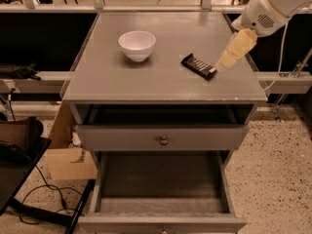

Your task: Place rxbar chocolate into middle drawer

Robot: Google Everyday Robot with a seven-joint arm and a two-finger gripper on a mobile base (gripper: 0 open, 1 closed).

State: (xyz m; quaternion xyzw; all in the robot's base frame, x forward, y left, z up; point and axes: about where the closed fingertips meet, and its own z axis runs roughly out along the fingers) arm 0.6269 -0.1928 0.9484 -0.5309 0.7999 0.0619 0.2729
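Rxbar chocolate [199,66] on the cabinet top [161,84], middle drawer [161,179] pulled out below.
A bowl [137,45] stands left of centre. The bar lies slanted to its right, well apart from it. The gripper [223,64] angles down from the upper right, its tip just beside the bar's right end. I cannot tell whether it is open or closed.

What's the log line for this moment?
pincer: beside rxbar chocolate | rxbar chocolate: flat on cabinet top | middle drawer: open, bar not inside
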